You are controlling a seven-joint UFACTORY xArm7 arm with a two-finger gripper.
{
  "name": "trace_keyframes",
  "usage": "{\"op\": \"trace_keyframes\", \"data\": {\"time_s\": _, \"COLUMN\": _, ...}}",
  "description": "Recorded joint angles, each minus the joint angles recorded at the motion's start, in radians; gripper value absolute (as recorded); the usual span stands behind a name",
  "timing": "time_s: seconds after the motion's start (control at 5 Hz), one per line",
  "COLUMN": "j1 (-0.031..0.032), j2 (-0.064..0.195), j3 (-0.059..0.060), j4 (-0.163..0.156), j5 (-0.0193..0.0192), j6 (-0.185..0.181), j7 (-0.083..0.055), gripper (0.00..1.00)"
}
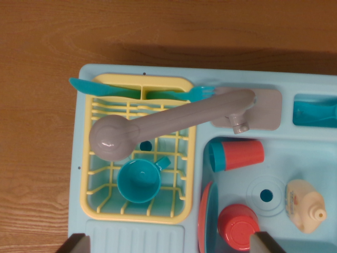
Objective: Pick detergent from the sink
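Wrist view, looking straight down: a toy sink (231,79) in pale blue sits on the wooden surface (42,105). The detergent bottle (304,204) stands upright in the basin, at the wrist view's right, just beside the drain hole (266,196). Its long axis runs vertically, cap aimed up toward the camera, fat base down on the basin floor. It looks like light, stiff plastic, smooth and likely a bit slippery, so I'd take it across the wide body, not the narrow neck. A red cup (238,226) stands near it and a red-and-teal cup (235,155) lies tipped above. The grey faucet (158,126) swings over the yellow dish rack (105,205), with its teal cup (138,181). The tool (168,243) shows two dark fingertips (78,243) spread wide apart at the bottom edge, holding nothing, well short of the bottle.
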Motion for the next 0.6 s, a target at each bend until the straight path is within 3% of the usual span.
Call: {"op": "trace_keyframes", "data": {"time_s": 0.6, "j1": -0.0033, "j2": 0.005, "j3": -0.003, "j4": -0.01, "j5": 0.0006, "j6": -0.011, "j7": -0.008, "gripper": 0.0}}
